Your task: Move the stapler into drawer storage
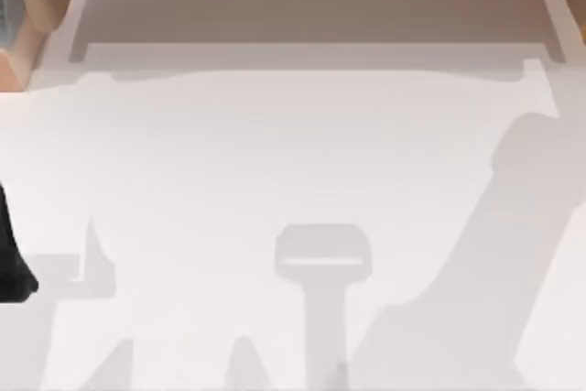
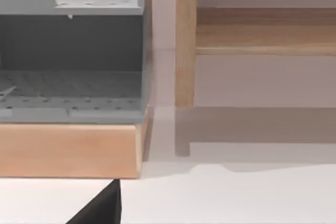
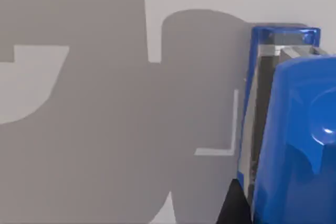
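while the bright blue plastic stapler [image 3: 294, 129] fills the right side of the right wrist view, i cannot tell if jaws grip it; it could slip before reaching the grey perforated drawer [image 2: 71, 95].

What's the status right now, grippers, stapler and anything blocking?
Left arm at table's left edge, facing the grey drawer unit. Bright blue stapler close against right wrist camera, above white table. Grip unconfirmed. No obstruction seen.
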You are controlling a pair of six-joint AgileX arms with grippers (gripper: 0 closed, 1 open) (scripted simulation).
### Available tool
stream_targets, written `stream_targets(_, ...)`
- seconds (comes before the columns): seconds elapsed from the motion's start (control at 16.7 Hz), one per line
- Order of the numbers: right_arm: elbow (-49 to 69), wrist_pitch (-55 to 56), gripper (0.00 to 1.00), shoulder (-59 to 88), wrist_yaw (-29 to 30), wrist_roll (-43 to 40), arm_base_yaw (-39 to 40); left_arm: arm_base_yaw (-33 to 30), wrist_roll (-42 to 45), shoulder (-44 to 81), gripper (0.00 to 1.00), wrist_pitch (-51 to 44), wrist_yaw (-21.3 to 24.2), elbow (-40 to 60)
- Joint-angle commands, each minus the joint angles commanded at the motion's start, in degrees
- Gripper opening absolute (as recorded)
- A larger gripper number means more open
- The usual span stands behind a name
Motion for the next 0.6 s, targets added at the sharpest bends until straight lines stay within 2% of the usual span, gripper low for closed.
stream_targets(0.36, 0.0, 0.0, 0.98, 0.0, 0.0, 0.0, 0.0, 0.0, 0.0, 0.0, 1.0, 0.0, 0.0, 0.0)
stream_targets(0.6, 0.0, 0.0, 1.0, 0.0, 0.0, 0.0, 0.0, 0.0, 0.0, 0.0, 1.0, 0.0, 0.0, 0.0)
